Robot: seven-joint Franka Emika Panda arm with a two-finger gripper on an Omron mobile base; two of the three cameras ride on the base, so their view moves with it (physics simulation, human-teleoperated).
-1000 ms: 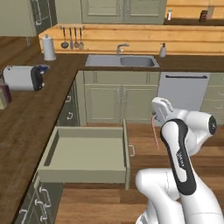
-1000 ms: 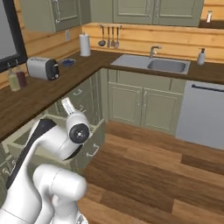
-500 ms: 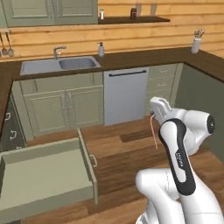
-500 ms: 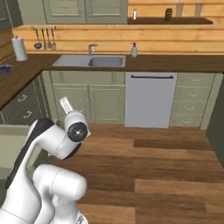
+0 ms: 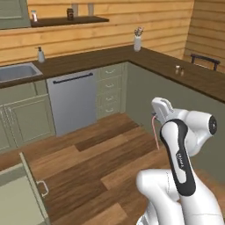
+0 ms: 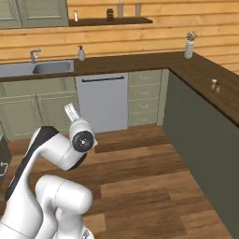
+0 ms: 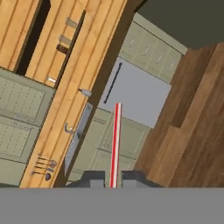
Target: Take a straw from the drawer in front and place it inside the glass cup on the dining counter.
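Note:
My gripper (image 5: 154,116) is shut on the straw (image 5: 155,134), a thin reddish stick that hangs down from the fingers over the wood floor. In the hand view the straw (image 7: 115,142) runs straight up from between the two dark fingertips of the gripper (image 7: 113,180). The open sage-green drawer (image 5: 17,200) with its pale inside lies at the lower left, well away from the hand. The dining counter (image 5: 193,77), dark wood on a sage-green base, runs along the right side and shows again as the dining counter (image 6: 210,81). I cannot make out the glass cup.
A white flower vase (image 5: 137,42) stands at the counter corner, and two tiny shaker-like things (image 5: 179,70) sit on the dining counter. A dishwasher (image 5: 72,102) and a sink (image 5: 15,71) are at the back wall. A dark chair (image 5: 204,59) is behind the counter. Open wood floor (image 5: 101,162) lies ahead.
The whole picture has swung: the camera turned right, so the drawer slid to the lower left and the dining counter came into view. The gripper stays shut on the straw.

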